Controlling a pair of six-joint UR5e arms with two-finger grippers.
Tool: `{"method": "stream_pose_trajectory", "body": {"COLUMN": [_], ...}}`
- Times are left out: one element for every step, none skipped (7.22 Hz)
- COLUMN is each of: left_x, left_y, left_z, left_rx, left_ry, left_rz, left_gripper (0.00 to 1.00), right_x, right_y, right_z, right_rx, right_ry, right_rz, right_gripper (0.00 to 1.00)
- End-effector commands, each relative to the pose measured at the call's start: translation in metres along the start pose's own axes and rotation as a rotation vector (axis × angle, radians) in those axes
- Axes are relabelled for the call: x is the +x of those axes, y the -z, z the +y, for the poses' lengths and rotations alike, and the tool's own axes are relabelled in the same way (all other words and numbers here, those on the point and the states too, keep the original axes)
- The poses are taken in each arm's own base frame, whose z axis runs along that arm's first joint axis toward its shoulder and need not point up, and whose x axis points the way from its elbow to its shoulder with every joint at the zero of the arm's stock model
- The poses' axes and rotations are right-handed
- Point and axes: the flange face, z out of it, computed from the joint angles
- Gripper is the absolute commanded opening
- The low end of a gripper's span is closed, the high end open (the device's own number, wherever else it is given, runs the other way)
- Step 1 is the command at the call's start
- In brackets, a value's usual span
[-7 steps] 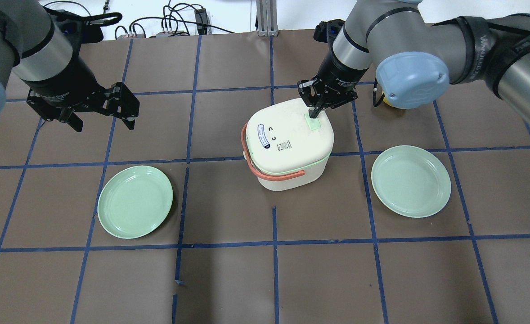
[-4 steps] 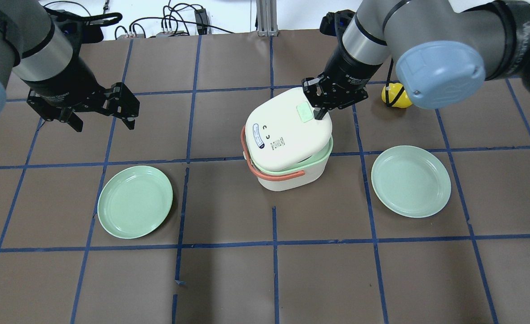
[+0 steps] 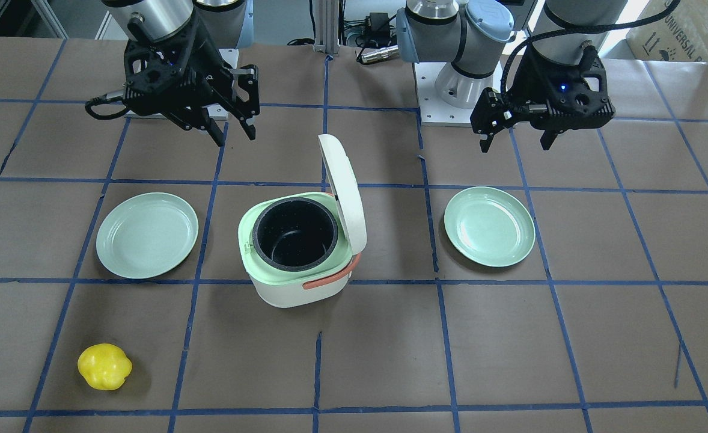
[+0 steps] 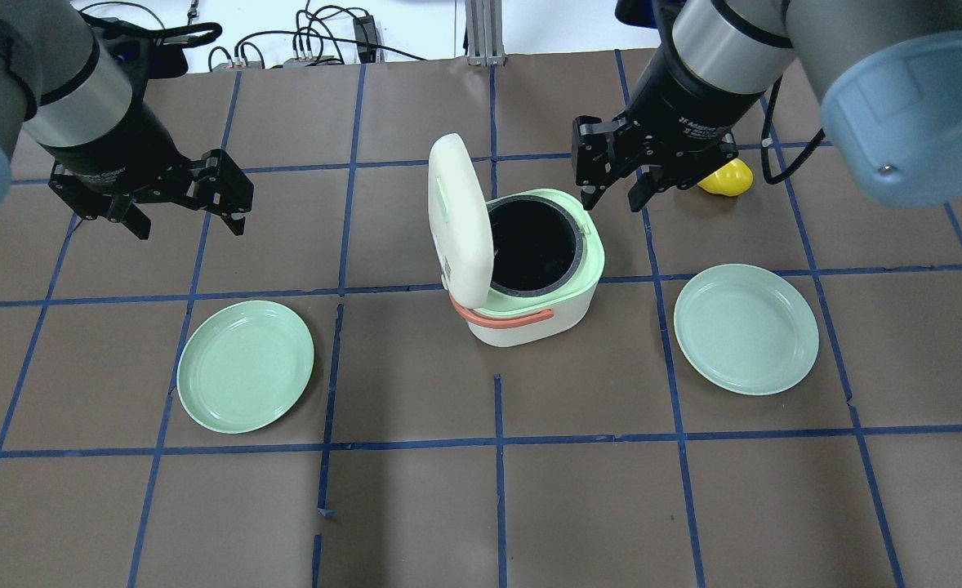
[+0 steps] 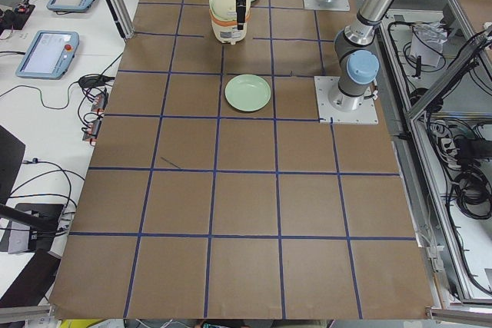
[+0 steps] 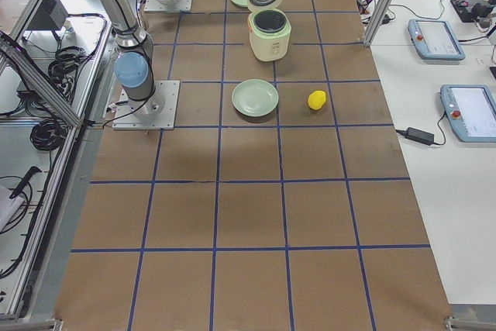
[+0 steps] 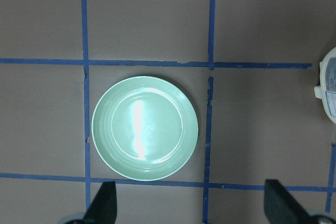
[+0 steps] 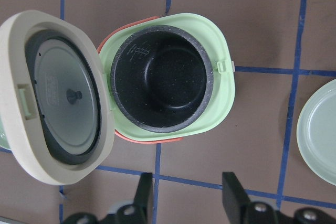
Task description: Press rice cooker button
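Table [image 4: 416,506]: brown paper, matte, gridded with blue tape. Nearest lie two round, glossy pale-green plates, the left plate [image 4: 245,365] and the right plate [image 4: 745,328]. Between them, a little farther back at table centre, is the rice cooker [image 4: 530,318]: cream rounded-square body, green rim, coral handle [image 4: 501,317]. Its lid [image 4: 456,220] stands upright, exposing the dark speckled pot [image 4: 532,245]. Beyond, the left gripper [image 4: 189,224] hovers with fingers spread wide. The right gripper [image 4: 612,200] hovers with fingers moderately parted, gripping nothing. Farthest is a yellow fruit [image 4: 724,178].

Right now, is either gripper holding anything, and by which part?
Nothing is held: left gripper and right gripper are both open and empty.
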Motion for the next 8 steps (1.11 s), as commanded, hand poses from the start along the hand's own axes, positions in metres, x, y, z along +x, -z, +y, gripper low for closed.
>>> {"method": "stream_pose_trajectory", "body": {"left_x": [0.000, 0.000, 0.000, 0.000, 0.000, 0.000, 0.000, 0.000], "left_y": [0.000, 0.000, 0.000, 0.000, 0.000, 0.000, 0.000, 0.000], "left_z": [0.000, 0.000, 0.000, 0.000, 0.000, 0.000, 0.000, 0.000], "left_rx": [0.001, -0.001, 0.001, 0.001, 0.001, 0.001, 0.001, 0.001], "left_ry": [0.000, 0.000, 0.000, 0.000, 0.000, 0.000, 0.000, 0.000], "left_rz": [0.000, 0.000, 0.000, 0.000, 0.000, 0.000, 0.000, 0.000], "left_gripper": [1.00, 1.00, 1.00, 1.00, 1.00, 1.00, 1.00, 1.00], "right_x": [0.013, 0.033, 0.057, 0.068, 0.073, 0.076, 0.076, 0.077], "right_y": [0.009, 0.011, 0.014, 0.008, -0.001, -0.009, -0.010, -0.012], "right_z": [-0.002, -0.007, -0.011, -0.006, -0.004, -0.001, 0.000, 0.002], "right_rx": [0.017, 0.021, 0.011, -0.048, -0.071, -0.086, -0.086, -0.094], "right_ry": [-0.017, -0.055, -0.093, -0.123, -0.130, -0.132, -0.134, -0.132], "right_rz": [0.070, 0.095, 0.120, 0.125, 0.143, 0.151, 0.149, 0.153], "right_gripper": [1.00, 1.00, 1.00, 1.00, 1.00, 0.99, 0.97, 0.97]}}
